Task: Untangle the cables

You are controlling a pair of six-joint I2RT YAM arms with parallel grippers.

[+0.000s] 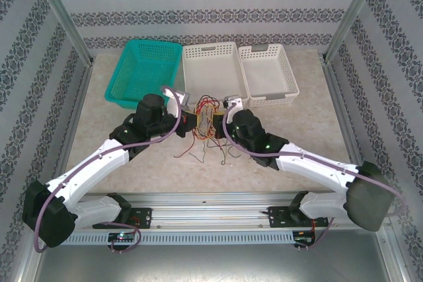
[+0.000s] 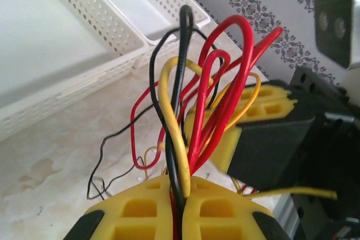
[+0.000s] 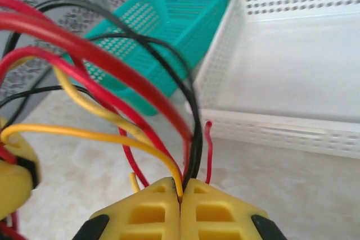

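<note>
Pale marbled tabletop (image 1: 317, 130) is spreading out before me; nearest, the left gripper (image 2: 181, 206) is clamping shut on the cables (image 2: 185, 111), and the right gripper (image 3: 180, 198) is pinching the same bundle from the opposite side; red, yellow and black strands are hanging between them over mid-table, seemingly tangled; beyond, a teal basket (image 1: 144, 70) and two white baskets (image 1: 210, 70) are sitting side by side along the far edge.

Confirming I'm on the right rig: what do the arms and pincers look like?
The left arm and right arm have white links, black joints and a purple-grey cable each. The left pincer and right pincer have blocky yellow fingers with rectangular recesses.
</note>
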